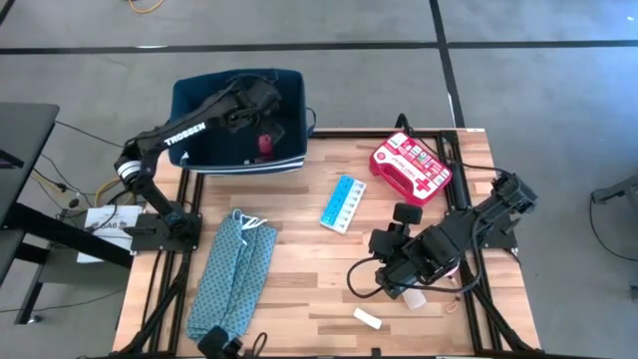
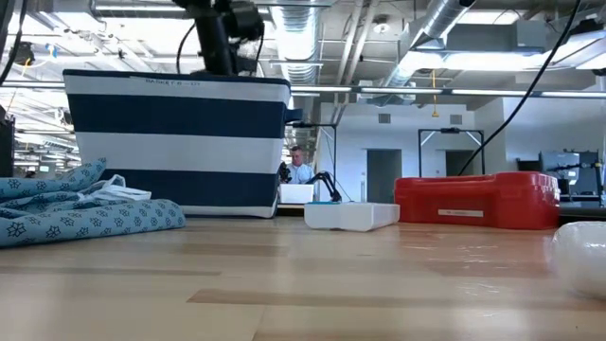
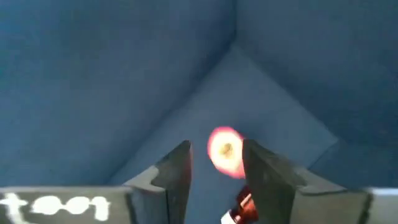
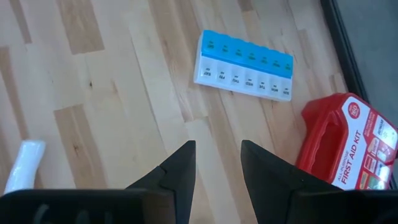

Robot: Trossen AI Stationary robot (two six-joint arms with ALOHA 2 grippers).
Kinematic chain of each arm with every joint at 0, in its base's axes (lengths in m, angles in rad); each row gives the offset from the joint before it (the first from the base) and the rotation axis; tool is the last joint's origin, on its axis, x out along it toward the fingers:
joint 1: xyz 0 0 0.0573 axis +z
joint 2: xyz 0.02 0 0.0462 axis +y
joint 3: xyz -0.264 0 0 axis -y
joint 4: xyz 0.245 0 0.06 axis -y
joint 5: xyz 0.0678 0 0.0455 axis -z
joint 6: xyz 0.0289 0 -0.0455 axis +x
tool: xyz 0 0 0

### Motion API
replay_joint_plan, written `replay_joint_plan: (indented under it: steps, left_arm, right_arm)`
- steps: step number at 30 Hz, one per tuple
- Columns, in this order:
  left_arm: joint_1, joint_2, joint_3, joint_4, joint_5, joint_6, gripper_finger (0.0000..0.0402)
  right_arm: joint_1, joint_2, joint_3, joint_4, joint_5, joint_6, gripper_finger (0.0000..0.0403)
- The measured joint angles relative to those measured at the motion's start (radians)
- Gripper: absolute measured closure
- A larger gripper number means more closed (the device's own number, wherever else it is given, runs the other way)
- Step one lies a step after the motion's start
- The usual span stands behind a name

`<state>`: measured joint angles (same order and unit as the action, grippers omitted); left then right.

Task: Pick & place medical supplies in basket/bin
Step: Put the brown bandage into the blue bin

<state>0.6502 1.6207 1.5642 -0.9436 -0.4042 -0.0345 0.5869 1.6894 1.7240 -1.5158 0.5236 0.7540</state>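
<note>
Navy fabric fills the left wrist view: the inside walls and floor of the bin point(image 3: 124, 74), with the left gripper point(image 3: 216, 177) hanging over one corner, its fingers apart and holding nothing. Just beyond the fingertips a pink tape roll point(image 3: 224, 150) lies blurred on the bin floor, and a small white-capped red-brown bottle point(image 3: 241, 208) shows between the fingers, lower down. From above, only a red-pink patch marks these inside the bin, under the left arm, whose link reads "TROSSEN". From table height the bin's contents are hidden; its wall shows broad navy and white bands.

Over the near right part of the wooden table point(image 1: 299, 259) the right gripper point(image 4: 217, 165) hangs with its fingers parted and nothing between them. Ahead of it lies the light blue pill strip box point(image 4: 244, 65), its lids printed with lettering too small to read. Off to one side of the fingers is the red first-aid case point(image 4: 348, 143), marked "FIRST AID KIT"; a small white packet point(image 4: 23, 163) lies on the opposite side. A teal patterned cloth point(image 1: 234, 274) lies well apart from both grippers.
</note>
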Motion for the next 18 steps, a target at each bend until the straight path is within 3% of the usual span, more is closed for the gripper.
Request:
replay_joint_plan:
  steps: [10, 18]
  left_arm:
    - [-0.013, -0.001, 0.161, -0.055, 0.056, -0.034, 0.0250]
    - [-0.106, -0.038, 0.365, -0.226, 0.079, -0.041, 0.0263]
  right_arm:
    - [0.002, 0.000, 0.000, 0.010, -0.009, 0.018, 0.0281]
    - [0.020, 0.011, 0.002, 0.010, -0.159, 0.070, 0.0281]
